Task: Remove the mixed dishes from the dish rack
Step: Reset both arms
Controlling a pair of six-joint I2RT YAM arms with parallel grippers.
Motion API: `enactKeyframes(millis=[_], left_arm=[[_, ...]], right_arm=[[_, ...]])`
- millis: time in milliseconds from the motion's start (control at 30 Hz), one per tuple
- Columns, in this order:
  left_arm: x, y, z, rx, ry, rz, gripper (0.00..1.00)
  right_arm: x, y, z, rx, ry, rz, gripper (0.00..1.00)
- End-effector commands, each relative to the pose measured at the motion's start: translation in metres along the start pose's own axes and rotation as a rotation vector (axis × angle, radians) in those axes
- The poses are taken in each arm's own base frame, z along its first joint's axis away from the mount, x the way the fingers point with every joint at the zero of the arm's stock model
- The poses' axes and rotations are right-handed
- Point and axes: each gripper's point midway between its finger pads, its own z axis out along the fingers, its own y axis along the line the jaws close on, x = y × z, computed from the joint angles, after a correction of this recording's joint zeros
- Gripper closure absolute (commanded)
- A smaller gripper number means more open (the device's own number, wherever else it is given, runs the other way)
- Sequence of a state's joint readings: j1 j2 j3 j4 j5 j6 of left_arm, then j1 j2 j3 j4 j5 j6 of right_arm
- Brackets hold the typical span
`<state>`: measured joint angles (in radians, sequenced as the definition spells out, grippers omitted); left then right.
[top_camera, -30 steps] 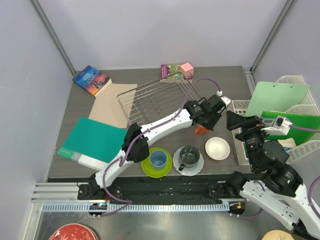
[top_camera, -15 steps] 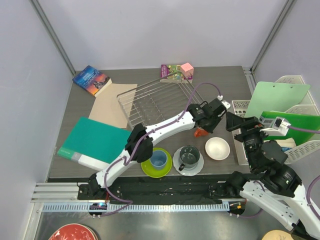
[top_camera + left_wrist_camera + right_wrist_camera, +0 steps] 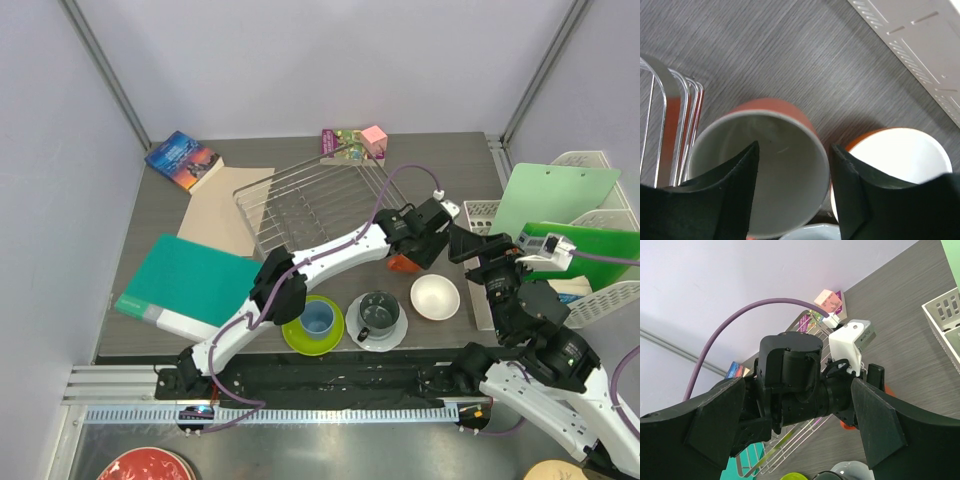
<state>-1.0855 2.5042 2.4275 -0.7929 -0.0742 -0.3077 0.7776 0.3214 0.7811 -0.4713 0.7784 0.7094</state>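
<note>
The orange mug stands upright on the table just right of the wire dish rack. My left gripper is open over it, one finger inside the mug and the other outside, with a gap to the mug's wall. Beside it sits the white bowl with orange outside. A dark grey mug rests on a pale plate, and a light blue cup on a lime-green plate. My right gripper hangs open and empty.
A teal folder, brown paper and a book lie to the left. A pink cube sits at the back. White lattice baskets and a green clipboard stand at the right. A red plate lies below the table edge.
My left gripper carried the orange mug down and toward the bowl, set it on the table and opened its jaws. The right gripper stayed almost still.
</note>
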Motion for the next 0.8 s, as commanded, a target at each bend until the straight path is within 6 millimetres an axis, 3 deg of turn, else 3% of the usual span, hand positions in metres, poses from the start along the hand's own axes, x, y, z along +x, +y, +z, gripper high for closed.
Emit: enactKeyframes(millis=[0, 200, 367, 600, 767], left_arm=[[-0.037, -0.005, -0.036, -0.011, -0.122, -0.001, 0.40], [-0.055, -0.004, -0.057, -0.037, -0.187, -0.032, 0.26], [-0.078, -0.008, -0.084, -0.013, -0.266, -0.059, 0.00], [-0.103, -0.012, -0.129, 0.019, -0.361, -0.103, 0.00], [-0.123, -0.001, -0.186, -0.015, -0.457, -0.155, 0.00]], right_arm=[[-0.005, 0.008, 0.002, -0.016, -0.014, 0.034, 0.08], [-0.011, 0.010, 0.001, -0.021, -0.026, 0.042, 0.08], [-0.021, 0.014, -0.002, -0.028, -0.042, 0.039, 0.08], [-0.031, 0.018, -0.004, -0.036, -0.058, 0.043, 0.08], [-0.045, 0.022, -0.007, -0.038, -0.084, 0.031, 0.08]])
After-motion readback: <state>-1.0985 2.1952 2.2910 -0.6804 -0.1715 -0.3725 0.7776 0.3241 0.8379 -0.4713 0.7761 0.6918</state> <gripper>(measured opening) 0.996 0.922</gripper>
